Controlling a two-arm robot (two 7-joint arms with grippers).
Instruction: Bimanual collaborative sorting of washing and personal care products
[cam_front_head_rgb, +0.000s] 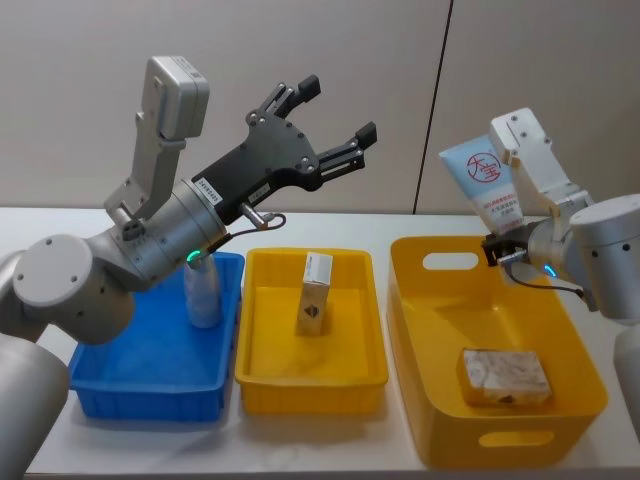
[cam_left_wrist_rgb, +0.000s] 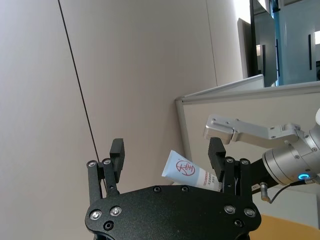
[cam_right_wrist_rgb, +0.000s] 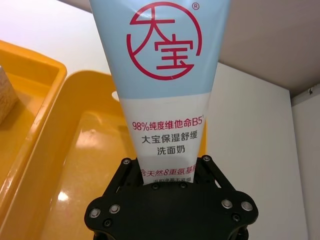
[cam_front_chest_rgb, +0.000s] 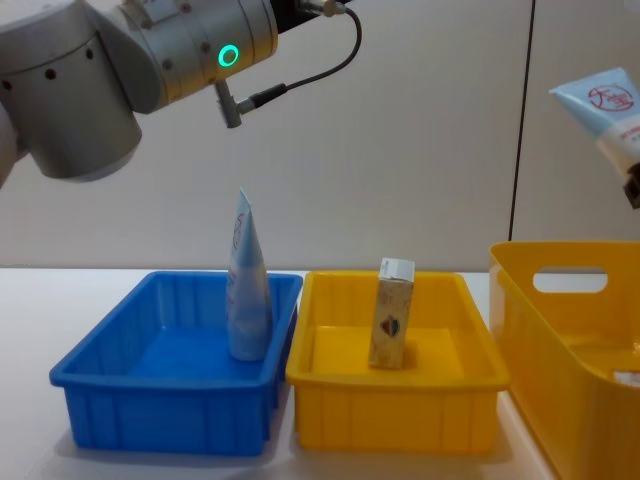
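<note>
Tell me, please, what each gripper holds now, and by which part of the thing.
The right gripper holds the tube with red print by its lower end, wide flat end up, above the large yellow bin. The left gripper is open and holds nothing.

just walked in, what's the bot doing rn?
Sorting toiletries into trays. The right gripper holds a tube with red print up above the big yellow bin, which has one carton lying in it. The left gripper is raised high above the trays, open and empty, pointing toward that tube. Already placed: another tube standing in the blue tray and a carton upright in the small yellow tray.
</note>
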